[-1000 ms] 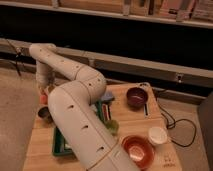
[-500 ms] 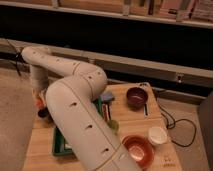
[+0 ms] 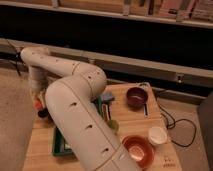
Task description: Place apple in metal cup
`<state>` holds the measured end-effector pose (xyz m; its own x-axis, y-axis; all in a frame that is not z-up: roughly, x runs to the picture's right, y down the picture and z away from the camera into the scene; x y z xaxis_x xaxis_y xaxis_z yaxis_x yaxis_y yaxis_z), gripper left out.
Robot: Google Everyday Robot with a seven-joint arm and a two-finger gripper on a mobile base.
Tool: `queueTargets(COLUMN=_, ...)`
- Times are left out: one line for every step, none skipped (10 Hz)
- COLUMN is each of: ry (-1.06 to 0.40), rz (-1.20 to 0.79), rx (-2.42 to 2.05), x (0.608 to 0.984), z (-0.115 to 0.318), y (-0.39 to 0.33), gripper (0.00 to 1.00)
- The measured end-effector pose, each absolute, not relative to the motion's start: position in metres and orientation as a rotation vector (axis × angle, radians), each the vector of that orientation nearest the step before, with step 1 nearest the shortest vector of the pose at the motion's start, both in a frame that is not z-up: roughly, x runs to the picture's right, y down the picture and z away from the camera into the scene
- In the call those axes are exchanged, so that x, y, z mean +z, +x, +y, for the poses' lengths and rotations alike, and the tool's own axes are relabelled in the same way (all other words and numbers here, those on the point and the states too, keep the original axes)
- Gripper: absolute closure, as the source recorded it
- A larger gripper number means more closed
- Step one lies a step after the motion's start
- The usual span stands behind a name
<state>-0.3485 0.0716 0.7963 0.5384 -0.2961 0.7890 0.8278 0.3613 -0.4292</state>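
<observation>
Wooden table (image 3: 135,125) fills the lower half of the frame, under the big white arm (image 3: 80,107) that sweeps from bottom centre up to the upper left; nearest, at lower right, sits an orange-red bowl (image 3: 137,149) with a white cup (image 3: 157,135) just beside it on its right; a green tray (image 3: 59,145) lies at lower left, mostly hidden by the arm, and a small green round item (image 3: 113,125) shows at the arm's right edge; farther back, a dark maroon bowl (image 3: 136,96) stands near the table's far right edge; at the left edge of the table the gripper (image 3: 39,102) hangs down, and the apple (image 3: 38,104) shows as an orange spot at it, above a dark shape that may be the metal cup (image 3: 43,113); whether the gripper actually grips the apple I cannot tell; beyond, a dark wall and shelf.
</observation>
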Motion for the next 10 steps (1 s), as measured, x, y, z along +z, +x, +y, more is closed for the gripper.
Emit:
queueTargets(ry=-0.949, rz=-0.668, rx=-0.8, x=0.797, z=0.0733, y=-0.3471, gripper=0.83)
queueTargets(ry=-0.961, rz=-0.663, rx=-0.802, x=0.7982, z=0.0755, y=-0.3462, gripper=0.73)
queueTargets(ry=-0.965, rz=-0.663, rx=-0.801, x=0.7967, z=0.0758, y=-0.347, gripper=0.63)
queueTargets(ry=-0.975, rz=-0.659, rx=-0.801, x=0.7973, z=0.0774, y=-0.3459, gripper=0.51)
queueTargets(ry=-0.98, rz=-0.657, rx=-0.802, x=0.7974, z=0.0786, y=-0.3463, gripper=0.43)
queueTargets(ry=-0.985, rz=-0.655, rx=-0.802, x=0.7975, z=0.0797, y=-0.3466, gripper=0.33)
queueTargets(ry=-0.989, rz=-0.653, rx=-0.804, x=0.7974, z=0.0805, y=-0.3471, gripper=0.24)
queueTargets(ry=-0.992, rz=-0.65, rx=-0.803, x=0.7979, z=0.0811, y=-0.3465, gripper=0.2)
queueTargets(ry=-0.996, rz=-0.647, rx=-0.805, x=0.798, z=0.0819, y=-0.3468, gripper=0.2)
queueTargets(ry=-0.999, rz=-0.644, rx=-0.807, x=0.7979, z=0.0826, y=-0.3474, gripper=0.2)
